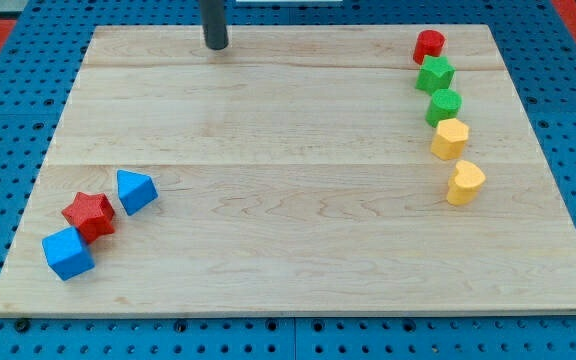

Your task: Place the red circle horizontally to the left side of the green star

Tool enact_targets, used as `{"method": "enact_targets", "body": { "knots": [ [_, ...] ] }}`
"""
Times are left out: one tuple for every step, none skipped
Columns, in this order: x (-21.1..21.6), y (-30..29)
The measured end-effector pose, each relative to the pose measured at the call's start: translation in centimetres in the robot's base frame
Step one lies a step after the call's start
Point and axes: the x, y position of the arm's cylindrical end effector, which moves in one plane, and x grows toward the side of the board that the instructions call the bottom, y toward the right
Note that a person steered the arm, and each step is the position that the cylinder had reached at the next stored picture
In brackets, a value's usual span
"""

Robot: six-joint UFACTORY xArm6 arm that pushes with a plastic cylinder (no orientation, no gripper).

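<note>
One red circle (429, 44) far right of my tip (215, 45).

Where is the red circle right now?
The red circle sits at the board's top right corner in the camera view, heading a column of blocks, just above the green star.

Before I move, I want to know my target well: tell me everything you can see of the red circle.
The red circle is a small, squat, glossy red cylinder, plastic by its look, standing flat on the wooden board near the view's top right corner. It heads a column of blocks; the green star sits just below it, touching or nearly so. My tip is far off to the view's left, touching nothing.
</note>
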Motion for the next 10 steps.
{"method": "enact_targets", "body": {
  "knots": [
    [-1.9,4.3],
    [-2.0,15.4],
    [-2.0,24.3],
    [-2.0,31.9],
    [-1.3,33.9],
    [0.7,29.1],
    [2.5,25.4],
    [2.9,29.9],
    [3.1,31.9],
    [6.1,26.0]
  ]
}}
